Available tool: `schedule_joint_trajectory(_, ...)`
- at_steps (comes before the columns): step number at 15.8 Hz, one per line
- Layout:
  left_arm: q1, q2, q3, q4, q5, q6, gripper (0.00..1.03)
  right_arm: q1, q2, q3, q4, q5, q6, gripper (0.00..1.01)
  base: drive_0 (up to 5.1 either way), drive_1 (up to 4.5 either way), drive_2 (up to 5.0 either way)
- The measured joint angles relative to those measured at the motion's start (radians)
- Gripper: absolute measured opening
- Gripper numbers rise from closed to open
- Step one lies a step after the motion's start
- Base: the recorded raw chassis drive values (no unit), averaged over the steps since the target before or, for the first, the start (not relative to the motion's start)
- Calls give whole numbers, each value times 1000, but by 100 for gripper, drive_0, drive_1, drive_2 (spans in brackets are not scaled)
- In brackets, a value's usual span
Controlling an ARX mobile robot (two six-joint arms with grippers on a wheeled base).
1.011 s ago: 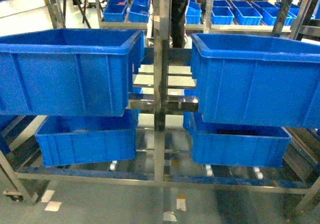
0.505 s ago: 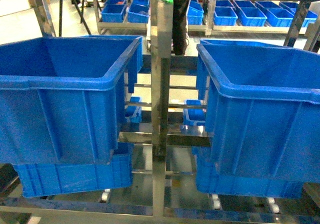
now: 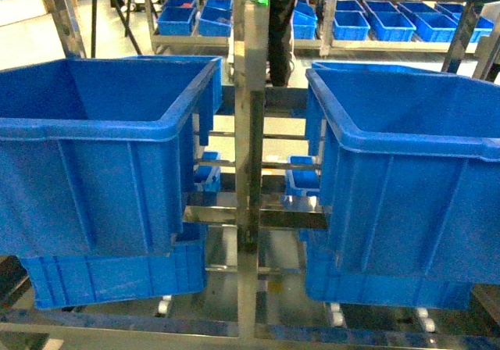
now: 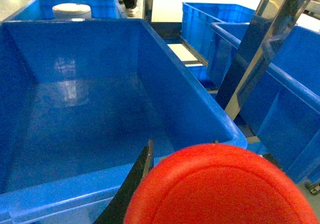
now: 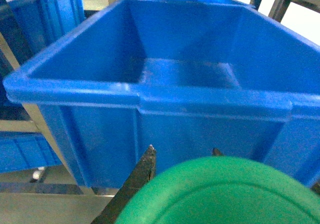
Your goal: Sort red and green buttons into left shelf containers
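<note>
Red button sits clamped in the left claw just short of the left crate's near rim, its hollow lying ahead and below, while the right claw grips the green button before the right crate.

Your head view faces the rack post level and close; each wrist view looks down into one crate, shared with head.
</note>
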Motion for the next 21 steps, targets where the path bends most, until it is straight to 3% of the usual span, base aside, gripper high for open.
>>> schedule_joint_trajectory(2, 0, 0, 0, 0, 0, 0, 27, 5, 127, 137, -18, -4, 24, 26, 0, 0, 0)
schedule_joint_trajectory(4, 0, 0, 0, 0, 0, 0, 27, -21, 315, 269, 3, -8, 31, 26, 0, 0, 0)
schedule_joint_trajectory(7, 0, 0, 0, -1, 0, 0, 27, 0, 515, 481, 5, 76, 5, 26, 0, 0, 0)
schedule_joint_trajectory(9, 0, 0, 0, -1, 0, 0, 27, 19, 603, 625, -30, 95, -7, 26, 0, 0, 0)
schedule_joint_trajectory(15, 0, 0, 0, 0, 0, 0, 27, 5, 776, 828, -169, 129, 18, 26, 0, 0, 0)
schedule_joint_trajectory(16, -1, 0, 0, -1, 1, 0, 27, -6, 789, 845, -177, 134, 34, 32, 0, 0, 0)
schedule_joint_trajectory(17, -1, 0, 0, -1, 0, 0, 27, -10, 775, 815, -108, 157, 31, 43, 0, 0, 0)
schedule_joint_trajectory(19, 1, 0, 0, 0, 0, 0, 27, 1, 647, 664, 42, 194, -31, 65, 0, 0, 0)
schedule_joint_trajectory(21, 1, 0, 0, 0, 0, 0, 27, 27, 489, 510, 138, 209, -62, 84, 0, 0, 0)
